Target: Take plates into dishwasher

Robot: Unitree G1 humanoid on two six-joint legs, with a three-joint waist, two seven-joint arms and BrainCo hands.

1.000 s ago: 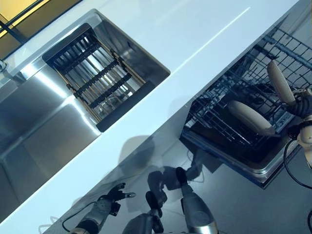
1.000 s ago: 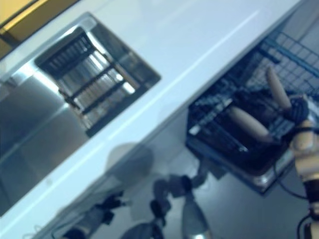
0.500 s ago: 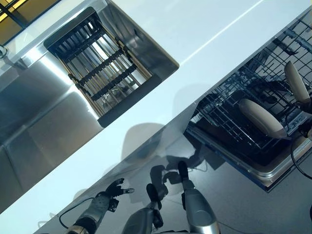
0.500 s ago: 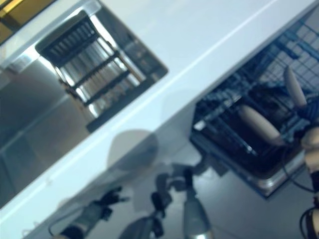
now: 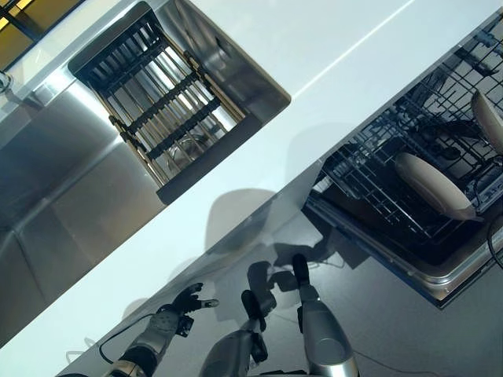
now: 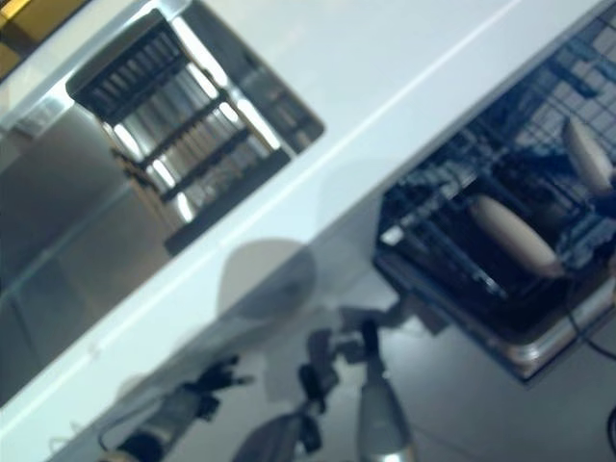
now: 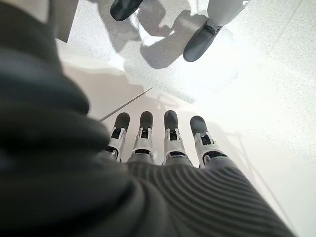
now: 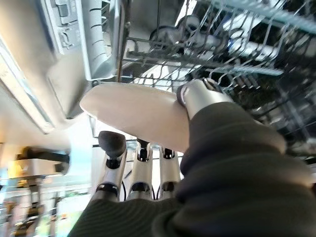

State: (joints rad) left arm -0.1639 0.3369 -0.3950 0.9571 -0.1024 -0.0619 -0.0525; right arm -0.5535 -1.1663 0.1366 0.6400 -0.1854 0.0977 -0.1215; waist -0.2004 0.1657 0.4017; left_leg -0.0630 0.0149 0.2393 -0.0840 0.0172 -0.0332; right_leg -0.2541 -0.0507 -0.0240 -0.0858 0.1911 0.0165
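In the right wrist view my right hand (image 8: 200, 96) pinches a beige plate (image 8: 133, 111), thumb on top and fingers (image 8: 140, 168) underneath, over the wire dishwasher rack (image 8: 237, 44). The eye views barely show this hand. They show the pulled-out dishwasher rack (image 5: 369, 161) with one beige plate standing on edge near the front, and the plate in my right hand at the view's right edge. My left hand (image 5: 182, 304) hangs low beside the counter front, fingers (image 7: 170, 136) straight and holding nothing.
A white counter (image 5: 314, 47) runs diagonally across the view. A steel sink (image 5: 63, 181) holds a dark slatted drying rack (image 5: 157, 110). The open dishwasher door (image 5: 409, 263) juts out over the grey floor (image 5: 409, 338) below the rack.
The camera has shifted, sliding the dishwasher rack and the plates towards the right edge, and my right hand has passed mostly out of the eye views. The left hand hangs as before.
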